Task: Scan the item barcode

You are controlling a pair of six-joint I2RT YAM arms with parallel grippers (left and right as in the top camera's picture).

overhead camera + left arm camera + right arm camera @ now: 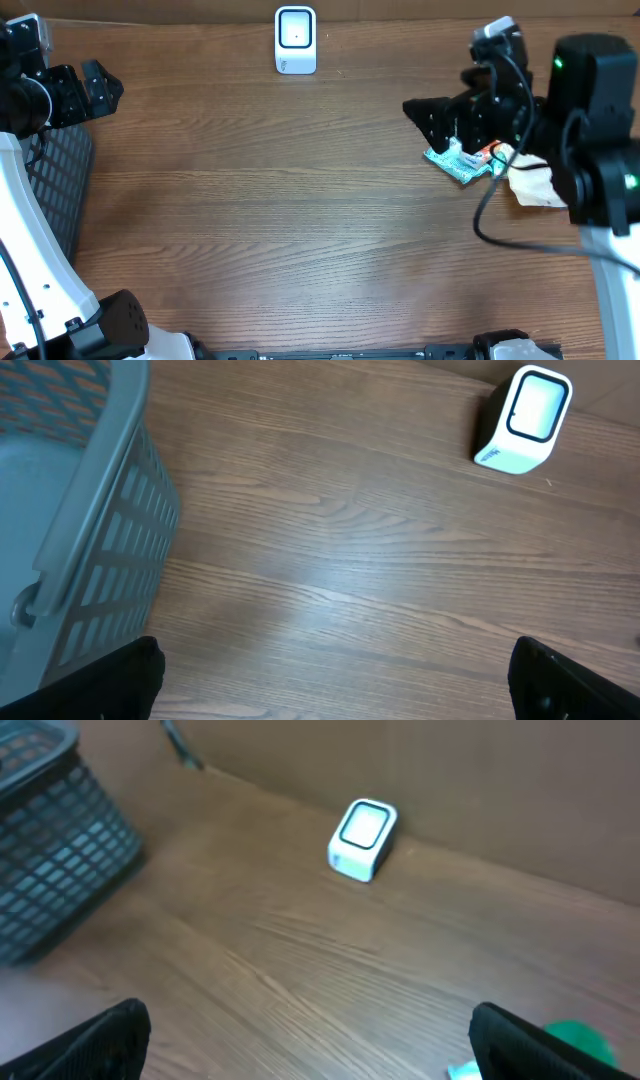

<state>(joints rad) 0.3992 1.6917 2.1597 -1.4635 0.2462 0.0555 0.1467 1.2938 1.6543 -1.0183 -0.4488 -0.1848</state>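
Small green-and-white flat packet (452, 163) lies on table at right of overhead frame, just beside right gripper (310, 1055). Both pincers released, spread wide, empty; left gripper (340, 695) at upper left. Packet likely light, thin, floppy: pinch exposed left edge.

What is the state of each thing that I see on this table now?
White box-shaped barcode scanner: standing upright, untouched.
Green flat packet: lying flat, not gripped.
Grey plastic mesh basket: upright, inside mostly unseen.
Left end effector: open, empty.
Right end effector: open, empty.
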